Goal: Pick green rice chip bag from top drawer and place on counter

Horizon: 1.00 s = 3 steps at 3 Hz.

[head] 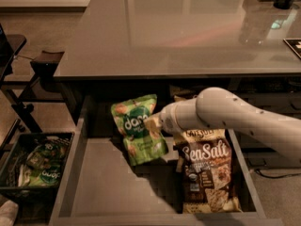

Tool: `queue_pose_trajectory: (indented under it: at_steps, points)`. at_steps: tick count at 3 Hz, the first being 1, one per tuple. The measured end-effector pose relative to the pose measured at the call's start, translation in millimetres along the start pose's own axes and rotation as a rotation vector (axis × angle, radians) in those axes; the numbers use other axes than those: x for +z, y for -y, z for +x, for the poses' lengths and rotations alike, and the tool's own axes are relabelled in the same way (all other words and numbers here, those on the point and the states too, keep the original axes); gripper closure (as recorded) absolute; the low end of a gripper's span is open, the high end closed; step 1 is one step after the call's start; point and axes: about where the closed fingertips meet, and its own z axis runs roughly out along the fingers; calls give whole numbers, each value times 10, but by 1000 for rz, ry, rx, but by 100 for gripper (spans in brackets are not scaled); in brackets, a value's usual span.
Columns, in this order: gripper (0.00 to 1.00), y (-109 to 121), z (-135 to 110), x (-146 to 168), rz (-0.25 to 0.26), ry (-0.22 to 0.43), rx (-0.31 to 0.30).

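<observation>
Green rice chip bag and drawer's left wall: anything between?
Only bare top drawer floor, camera view. The gripper is right of the green rice chip bag, at its edge.

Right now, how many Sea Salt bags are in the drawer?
2 Sea Salt bags: one front right in the drawer; another peeks out behind it, under the arm, which may hide more; gripper at the green bag's right edge.
</observation>
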Motion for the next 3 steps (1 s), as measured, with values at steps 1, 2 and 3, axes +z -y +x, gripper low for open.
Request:
queue_pose_trajectory:
  at_steps: [1,2,3]
  points:
    - [100,-551,153,-410,-38,8,-75]
    - [100,-651,91,-859,-25,66,-136]
    - [100,-522,-252,-1247,14,114,-182]
